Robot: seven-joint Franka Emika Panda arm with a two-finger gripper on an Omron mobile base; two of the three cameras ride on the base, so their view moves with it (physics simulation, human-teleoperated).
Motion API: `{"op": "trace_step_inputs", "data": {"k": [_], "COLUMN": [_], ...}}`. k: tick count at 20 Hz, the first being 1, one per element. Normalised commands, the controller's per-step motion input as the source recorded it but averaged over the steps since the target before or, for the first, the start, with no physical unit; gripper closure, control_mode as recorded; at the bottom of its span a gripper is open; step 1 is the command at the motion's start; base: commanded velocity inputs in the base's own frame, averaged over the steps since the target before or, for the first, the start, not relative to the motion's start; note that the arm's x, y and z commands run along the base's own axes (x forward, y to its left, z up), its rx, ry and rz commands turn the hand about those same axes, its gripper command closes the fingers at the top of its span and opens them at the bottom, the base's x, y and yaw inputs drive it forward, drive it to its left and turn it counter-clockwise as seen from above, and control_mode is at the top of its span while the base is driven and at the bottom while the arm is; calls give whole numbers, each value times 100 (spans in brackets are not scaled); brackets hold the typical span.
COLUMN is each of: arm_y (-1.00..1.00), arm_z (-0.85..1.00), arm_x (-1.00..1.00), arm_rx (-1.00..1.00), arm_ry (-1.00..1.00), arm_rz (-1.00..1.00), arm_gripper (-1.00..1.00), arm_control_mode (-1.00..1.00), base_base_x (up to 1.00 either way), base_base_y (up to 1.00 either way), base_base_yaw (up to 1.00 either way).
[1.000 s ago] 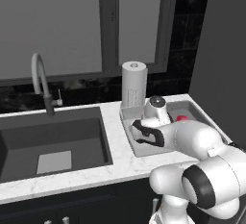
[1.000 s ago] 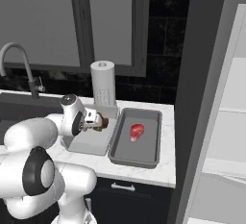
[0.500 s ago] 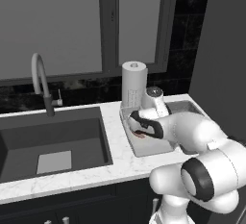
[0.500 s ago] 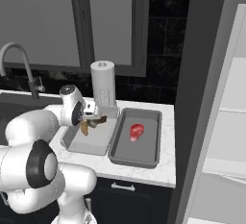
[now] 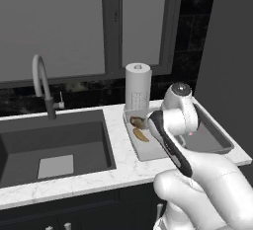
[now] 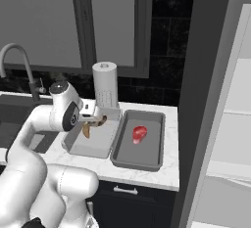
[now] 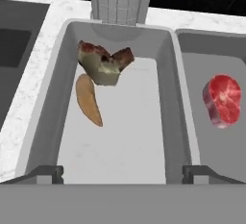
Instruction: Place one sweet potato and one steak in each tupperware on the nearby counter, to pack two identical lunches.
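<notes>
The lighter grey tupperware (image 7: 129, 136) holds a dark brown lumpy steak (image 7: 103, 63) at its far end. A slim orange-brown sweet potato (image 7: 89, 99) lies beside that steak. In the darker tupperware (image 7: 211, 160) to the right lies a bright red steak (image 7: 222, 99) alone. My gripper (image 7: 123, 175) hovers open above the near end of the lighter tray, with nothing between its fingers. From the right base view the red steak (image 6: 139, 134) sits in the dark tray (image 6: 137, 157), and the sweet potato (image 6: 86, 130) in the light tray (image 6: 93, 145). Both trays rest on the white marbled counter (image 5: 121, 147).
A paper towel roll (image 5: 138, 87) stands upright just behind the lighter tray. A dark sunken sink (image 5: 49, 145) with a curved faucet (image 5: 42, 83) lies to the left. A tall dark wall (image 6: 206, 100) bounds the counter on the right.
My gripper was shut on the brown steak over the lighter tray. It has opened, the steak now lies in that tray, and the hand has pulled up and back.
</notes>
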Motion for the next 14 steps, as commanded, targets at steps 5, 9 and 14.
{"op": "trace_step_inputs", "data": {"k": [5,9,14], "arm_y": [-12,-26,-27], "arm_z": [56,31,3], "arm_x": [-88,-98,-80], "arm_rx": [0,0,0], "arm_ry": [-7,-12,-15], "arm_rz": [-1,0,0], "arm_gripper": [-100,-100,-100], "arm_control_mode": [-100,-100,100], "base_base_x": [0,0,-20], "base_base_y": [0,0,-3], "base_base_yaw": [0,0,0]}}
